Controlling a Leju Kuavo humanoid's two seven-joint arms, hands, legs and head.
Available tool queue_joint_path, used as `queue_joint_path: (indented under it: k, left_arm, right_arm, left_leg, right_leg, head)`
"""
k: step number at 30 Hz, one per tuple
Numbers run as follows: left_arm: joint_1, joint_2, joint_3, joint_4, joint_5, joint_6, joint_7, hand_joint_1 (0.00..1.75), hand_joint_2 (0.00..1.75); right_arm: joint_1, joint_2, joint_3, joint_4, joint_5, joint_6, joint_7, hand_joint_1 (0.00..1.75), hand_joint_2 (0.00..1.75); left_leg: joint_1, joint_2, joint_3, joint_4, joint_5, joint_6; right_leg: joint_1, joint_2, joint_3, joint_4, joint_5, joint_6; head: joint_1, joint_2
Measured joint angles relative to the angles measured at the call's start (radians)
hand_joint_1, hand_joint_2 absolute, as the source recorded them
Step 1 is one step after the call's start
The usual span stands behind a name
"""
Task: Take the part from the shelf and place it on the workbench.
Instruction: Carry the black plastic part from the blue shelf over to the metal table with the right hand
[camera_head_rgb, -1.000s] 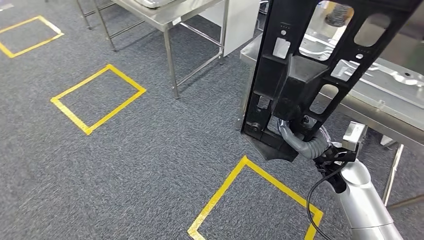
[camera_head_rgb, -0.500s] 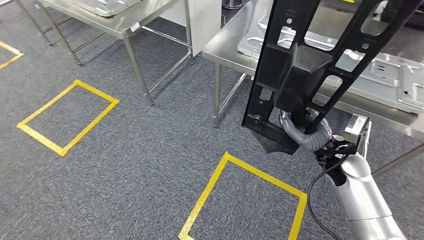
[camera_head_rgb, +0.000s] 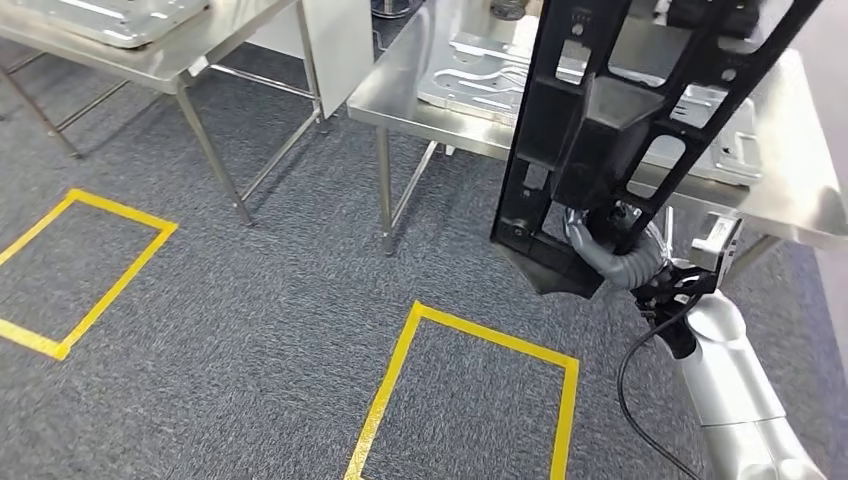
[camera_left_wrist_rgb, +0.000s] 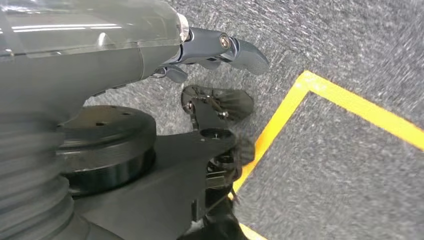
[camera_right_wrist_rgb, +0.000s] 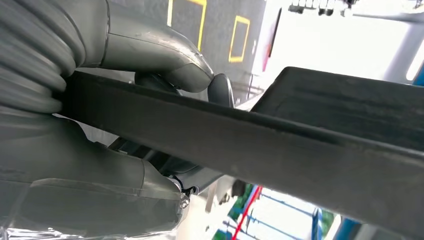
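- Your right hand (camera_head_rgb: 607, 252) gripped the large black plastic frame part (camera_head_rgb: 600, 130) near its lower end — the part stood upright above the hand.
- Just beyond the hand stood the stainless steel workbench (camera_head_rgb: 800, 190), silver stamped metal panels (camera_head_rgb: 480, 75) lying on it.
- Your left hand (camera_left_wrist_rgb: 210, 47) held nothing, fingers apart over the grey carpet (camera_left_wrist_rgb: 350, 45).

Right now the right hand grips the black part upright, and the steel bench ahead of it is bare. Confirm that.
Not bare. The right hand does grip the black part upright, but the steel bench ahead already carries stamped silver panels, as the head view shows.
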Motion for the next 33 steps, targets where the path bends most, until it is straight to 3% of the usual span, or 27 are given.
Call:
queue_joint_path:
  k: [1, 2, 3, 5, 7, 8, 10, 11, 13, 15, 16, 17, 18, 19, 21, 23, 25, 26, 28, 30, 32, 33]
  left_arm:
    - [0.001, 0.0, 0.0, 0.0, -0.001, 0.0, 0.0, 0.0, 1.75]
    - [0.001, 0.0, 0.0, 0.0, -0.002, 0.0, 0.001, 0.0, 1.75]
    - [0.0, 0.0, 0.0, 0.0, -0.004, 0.0, 0.002, 0.0, 1.75]
    - [-0.001, 0.0, -0.001, 0.0, -0.008, -0.001, 0.005, 0.0, 1.75]
    - [-0.004, 0.0, -0.002, 0.0, -0.013, -0.002, 0.007, 0.0, 1.75]
    - [-0.005, 0.0, -0.002, 0.0, -0.015, -0.002, 0.008, 0.0, 1.75]
    - [-0.008, 0.0, -0.003, 0.0, -0.019, -0.002, 0.01, 0.0, 1.75]
    - [-0.01, 0.0, -0.003, 0.0, -0.021, -0.003, 0.011, 0.0, 1.75]
    - [-0.013, 0.0, -0.004, 0.0, -0.022, -0.003, 0.013, 0.0, 1.75]
    - [-0.012, 0.0, -0.004, 0.0, -0.024, -0.004, 0.015, 0.0, 1.75]
    - [-0.011, 0.0, -0.004, 0.0, -0.024, -0.004, 0.017, 0.0, 1.75]
    - [-0.011, 0.0, -0.004, 0.0, -0.025, -0.005, 0.017, 0.0, 1.75]
    - [-0.011, 0.0, -0.004, 0.0, -0.025, -0.005, 0.018, 0.0, 1.75]
    - [-0.012, 0.0, -0.004, 0.0, -0.025, -0.005, 0.018, 0.0, 1.75]
    - [-0.014, 0.001, -0.004, 0.0, -0.025, -0.006, 0.018, 0.0, 1.75]
    - [-0.015, 0.001, -0.004, 0.0, -0.025, -0.006, 0.018, 0.0, 1.75]
    - [-0.017, 0.001, -0.004, 0.0, -0.023, -0.006, 0.018, 0.0, 1.75]
    - [-0.019, 0.0, -0.004, 0.0, -0.022, -0.006, 0.018, 0.0, 1.75]
    - [-0.022, -0.002, -0.004, 0.0, -0.021, -0.005, 0.016, 0.0, 1.75]
    - [-0.021, -0.003, -0.004, 0.0, -0.02, -0.008, 0.016, 0.0, 1.75]
    - [-0.016, -0.003, -0.004, 0.0, -0.02, -0.016, 0.014, 0.0, 1.75]
    - [-0.014, -0.003, -0.004, 0.0, -0.019, -0.021, 0.014, 0.0, 1.75]
  right_arm:
    - [-0.001, 0.0, 0.0, 0.003, 0.0, 0.0, 0.001, 1.75, 1.75]
    - [0.0, 0.0, 0.0, 0.007, 0.0, 0.0, 0.002, 1.75, 1.75]
    - [0.0, -0.001, -0.001, 0.009, -0.001, 0.0, 0.002, 1.75, 1.75]
    - [0.0, -0.005, -0.004, 0.011, -0.003, 0.0, 0.003, 1.75, 1.75]
    - [0.0, -0.011, -0.009, 0.011, -0.007, 0.0, 0.003, 1.75, 1.75]
    - [0.003, -0.015, -0.012, 0.01, -0.01, 0.0, 0.003, 1.75, 1.75]
    - [0.015, -0.023, -0.02, 0.006, -0.016, 0.0, 0.003, 1.75, 1.75]
    - [0.022, -0.027, -0.026, 0.001, -0.018, 0.0, 0.003, 1.75, 1.75]
    - [0.032, -0.032, -0.034, -0.009, -0.02, -0.001, 0.002, 1.75, 1.75]
    - [0.042, -0.032, -0.036, -0.018, -0.021, -0.002, 0.002, 1.75, 1.75]
    - [0.049, -0.031, -0.036, -0.022, -0.021, -0.003, 0.002, 1.75, 1.75]
    - [0.057, -0.031, -0.037, -0.026, -0.02, -0.003, 0.003, 1.75, 1.75]
    - [0.063, -0.031, -0.037, -0.029, -0.019, -0.003, 0.004, 1.75, 1.75]
    - [0.067, -0.031, -0.037, -0.032, -0.018, -0.003, 0.005, 1.75, 1.75]
    - [0.071, -0.031, -0.04, -0.039, -0.018, -0.004, 0.006, 1.75, 1.75]
    - [0.073, -0.03, -0.043, -0.043, -0.018, -0.006, 0.007, 1.75, 1.75]
    - [0.076, -0.031, -0.048, -0.046, -0.018, -0.006, 0.009, 1.75, 1.75]
    - [0.078, -0.032, -0.051, -0.047, -0.019, -0.007, 0.009, 1.75, 1.75]
    - [0.075, -0.035, -0.058, -0.049, -0.02, -0.007, 0.01, 1.75, 1.75]
    - [0.07, -0.036, -0.062, -0.049, -0.021, -0.007, 0.011, 1.75, 1.75]
    - [0.073, -0.035, -0.062, -0.049, -0.02, -0.008, 0.012, 1.75, 1.75]
    - [0.075, -0.035, -0.062, -0.049, -0.02, -0.01, 0.013, 1.75, 1.75]
  left_leg:
    - [-0.001, 0.013, 0.0, 0.001, -0.001, 0.0]
    - [-0.001, 0.026, 0.0, 0.002, -0.004, 0.0]
    - [-0.001, 0.038, 0.0, 0.003, -0.006, -0.001]
    - [-0.001, 0.06, 0.004, 0.007, -0.013, -0.007]
    - [-0.006, 0.077, 0.007, 0.013, -0.021, -0.017]
    - [-0.008, 0.085, 0.009, 0.014, -0.024, -0.022]
    - [-0.008, 0.104, 0.012, 0.015, -0.031, -0.032]
    - [-0.006, 0.1, 0.012, 0.021, -0.038, -0.038]
    - [0.0, 0.058, -0.012, 0.084, -0.08, -0.046]
    - [0.004, 0.012, -0.076, 0.225, -0.144, -0.05]
    - [0.005, 0.004, -0.109, 0.288, -0.164, -0.051]
    - [0.005, 0.0, -0.13, 0.32, -0.164, -0.051]
    - [0.005, -0.002, -0.13, 0.308, -0.143, -0.049]
    - [0.005, -0.007, -0.112, 0.257, -0.106, -0.045]
    - [0.006, -0.043, -0.053, 0.112, -0.032, -0.036]
    - [0.005, -0.072, -0.021, 0.034, -0.007, -0.03]
    - [0.002, -0.063, -0.016, 0.024, -0.006, -0.022]
    - [0.002, -0.056, -0.013, 0.018, -0.001, -0.016]
    - [0.005, -0.042, -0.007, 0.003, 0.008, -0.005]
    - [0.004, -0.031, -0.006, -0.002, 0.01, 0.0]
    - [0.004, -0.02, -0.007, -0.001, 0.005, 0.0]
    - [0.004, -0.015, -0.006, 0.001, 0.002, -0.002]
  right_leg:
    - [-0.002, -0.008, -0.025, 0.052, -0.016, 0.003]
    - [-0.004, -0.013, -0.034, 0.071, -0.014, 0.006]
    - [-0.007, -0.017, -0.022, 0.049, 0.006, 0.008]
    - [-0.007, -0.051, 0.052, -0.087, 0.067, 0.01]
    - [0.0, -0.085, 0.107, -0.193, 0.098, 0.001]
    - [0.004, -0.09, 0.114, -0.21, 0.098, -0.005]
    - [0.006, -0.065, 0.112, -0.211, 0.1, -0.017]
    - [0.004, -0.054, 0.113, -0.212, 0.101, -0.023]
    - [-0.001, -0.033, 0.116, -0.217, 0.105, -0.034]
    - [0.0, -0.01, 0.117, -0.217, 0.104, -0.04]
    - [0.001, 0.004, 0.117, -0.216, 0.104, -0.041]
    - [0.002, 0.019, 0.117, -0.215, 0.104, -0.041]
    - [0.003, 0.033, 0.117, -0.214, 0.104, -0.041]
    - [0.003, 0.047, 0.117, -0.212, 0.103, -0.04]
    - [0.003, 0.074, 0.116, -0.21, 0.102, -0.037]
    - [0.0, 0.095, 0.112, -0.208, 0.103, -0.027]
    - [-0.005, 0.11, 0.11, -0.212, 0.107, -0.012]
    - [-0.007, 0.103, 0.109, -0.212, 0.106, -0.007]
    - [-0.004, 0.052, 0.09, -0.168, 0.075, 0.0]
    - [-0.005, 0.0, 0.033, -0.045, 0.009, 0.006]
    - [-0.009, -0.011, -0.019, 0.062, -0.026, 0.014]
    - [-0.012, -0.012, -0.019, 0.066, -0.015, 0.017]
  head:
    - [0.0, 0.0]
    - [0.0, 0.0]
    - [0.0, 0.0]
    - [0.0, 0.0]
    - [0.0, 0.0]
    - [0.0, 0.0]
    - [0.0, 0.0]
    - [0.0, 0.0]
    - [0.0, 0.0]
    - [0.0, 0.0]
    - [0.0, 0.0]
    - [0.0, 0.0]
    - [0.0, 0.0]
    - [0.0, 0.0]
    - [0.0, 0.0]
    - [0.0, 0.0]
    - [0.0, 0.0]
    - [0.0, 0.0]
    - [0.0, 0.0]
    - [0.0, 0.0]
    - [0.0, 0.0]
    - [0.0, 0.0]
